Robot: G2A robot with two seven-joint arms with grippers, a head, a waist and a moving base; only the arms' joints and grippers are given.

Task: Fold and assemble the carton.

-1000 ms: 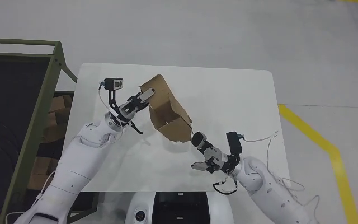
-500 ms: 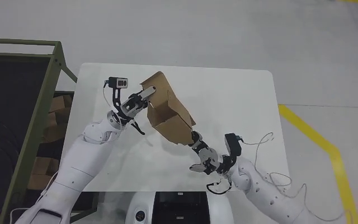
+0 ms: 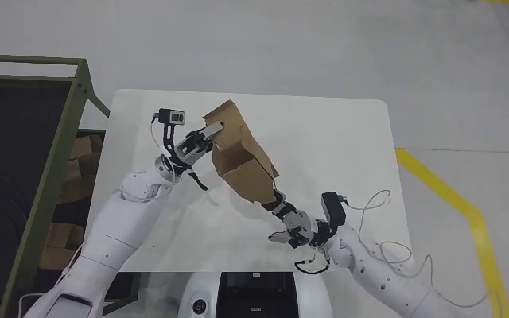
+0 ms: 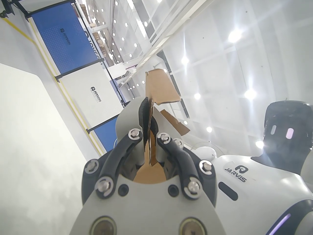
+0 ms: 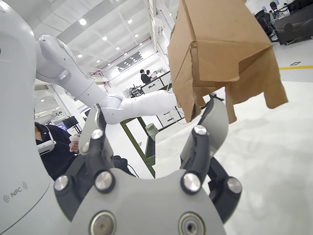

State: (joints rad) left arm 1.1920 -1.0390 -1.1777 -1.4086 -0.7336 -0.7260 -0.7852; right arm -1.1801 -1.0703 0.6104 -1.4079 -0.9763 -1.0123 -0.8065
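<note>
A brown cardboard carton, partly unfolded with loose flaps, hangs lifted over the middle of the white table. My left gripper is shut on a flap at the carton's left edge; the left wrist view has that cardboard pinched between the two dark pads. My right gripper is open just below the carton's near corner, one finger touching the lower edge of the carton, the other finger standing free.
A green metal rack with cardboard stock stands to the left of the table. A yellow floor line runs on the right. The table's right half is bare.
The carton and my left gripper have shifted slightly right. My right gripper has moved a little left and nearer, staying under the carton's near corner.
</note>
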